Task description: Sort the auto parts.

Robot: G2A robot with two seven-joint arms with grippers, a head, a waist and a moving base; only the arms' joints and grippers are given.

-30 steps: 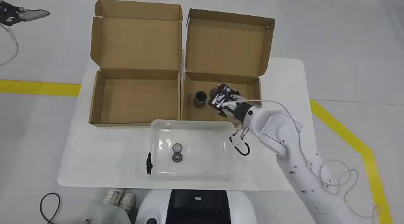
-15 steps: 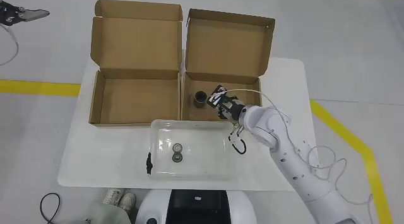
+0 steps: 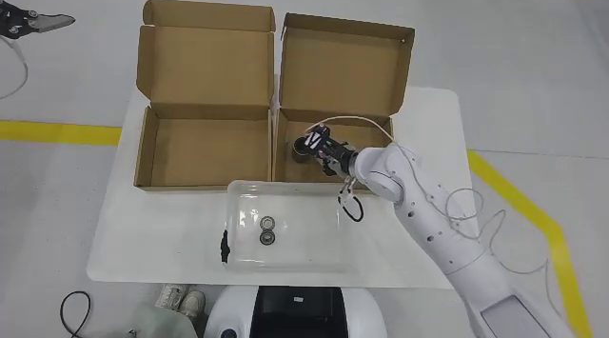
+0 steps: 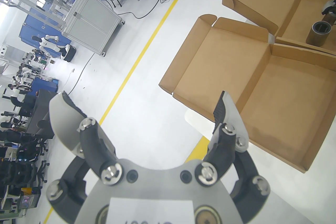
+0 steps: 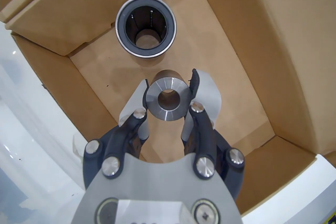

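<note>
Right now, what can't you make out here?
- Right wrist view: the shiny steel sleeve held by the right gripper hides whether it touches the floor of the brown cardboard box.
- Top view: two small round parts in the clear plastic tray, and a black piece at its edge, are too small to identify.
</note>
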